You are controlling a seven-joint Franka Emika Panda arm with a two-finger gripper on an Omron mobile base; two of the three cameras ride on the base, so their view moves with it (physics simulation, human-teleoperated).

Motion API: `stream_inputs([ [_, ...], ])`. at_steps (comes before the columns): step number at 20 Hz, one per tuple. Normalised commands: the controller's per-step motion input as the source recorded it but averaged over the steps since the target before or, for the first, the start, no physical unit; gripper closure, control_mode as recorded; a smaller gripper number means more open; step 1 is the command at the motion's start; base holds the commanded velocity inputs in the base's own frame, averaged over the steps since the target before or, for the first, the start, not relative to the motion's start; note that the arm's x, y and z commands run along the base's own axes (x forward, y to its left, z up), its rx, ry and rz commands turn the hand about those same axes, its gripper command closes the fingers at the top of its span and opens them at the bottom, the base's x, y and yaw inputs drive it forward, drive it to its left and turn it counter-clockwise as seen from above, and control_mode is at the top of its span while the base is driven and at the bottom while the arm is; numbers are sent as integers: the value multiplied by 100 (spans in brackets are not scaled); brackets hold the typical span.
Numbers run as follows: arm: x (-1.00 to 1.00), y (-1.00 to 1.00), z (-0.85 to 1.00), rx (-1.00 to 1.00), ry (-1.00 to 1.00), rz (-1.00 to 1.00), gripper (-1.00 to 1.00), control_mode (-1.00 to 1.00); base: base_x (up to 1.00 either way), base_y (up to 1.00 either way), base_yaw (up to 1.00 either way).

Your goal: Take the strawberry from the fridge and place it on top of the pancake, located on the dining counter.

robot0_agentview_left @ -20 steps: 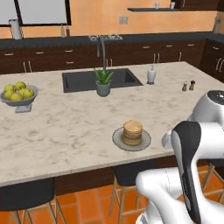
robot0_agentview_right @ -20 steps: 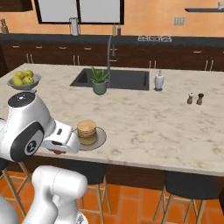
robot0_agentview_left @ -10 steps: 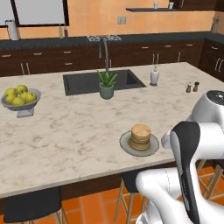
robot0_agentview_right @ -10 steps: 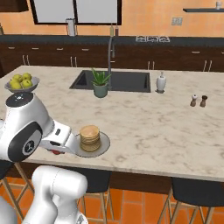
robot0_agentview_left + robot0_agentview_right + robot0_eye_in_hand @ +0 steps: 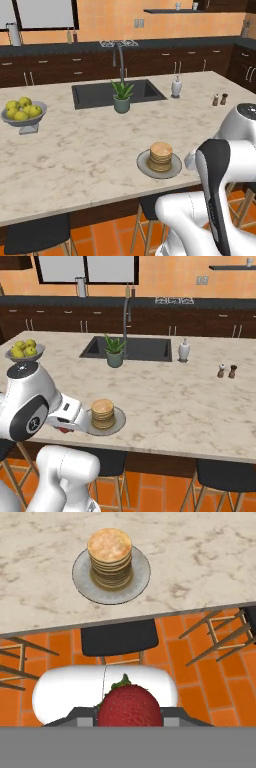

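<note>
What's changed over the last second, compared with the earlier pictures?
The base has edged closer to the dining counter, so the whole scene looks slightly nearer in both base views; the things on it have not moved. The pancake sits on its plate as before, nothing on top. The gripper stays shut on the strawberry, short of the counter edge. Fruit bowl, plant and shakers are unchanged.

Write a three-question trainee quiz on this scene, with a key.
1. True or false: the tool holds the strawberry.
2. What does the pancake sit on? A) a plate B) a bowl C) the bare counter
3. Fill in: the potted plant stands just in front of the ____.

Key: 1 true; 2 A, the grey plate; 3 sink.
</note>
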Motion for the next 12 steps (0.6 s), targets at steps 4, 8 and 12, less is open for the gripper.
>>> stream_inputs([
  [4, 71, 20, 15, 0, 1, 18, 100, -100, 0, 0, 0],
  [8, 73, 1, 36, 0, 1, 18, 100, -100, 0, 0, 0],
  [12, 91, 7, 15, 0, 1, 8, 100, -100, 0, 0, 0],
])
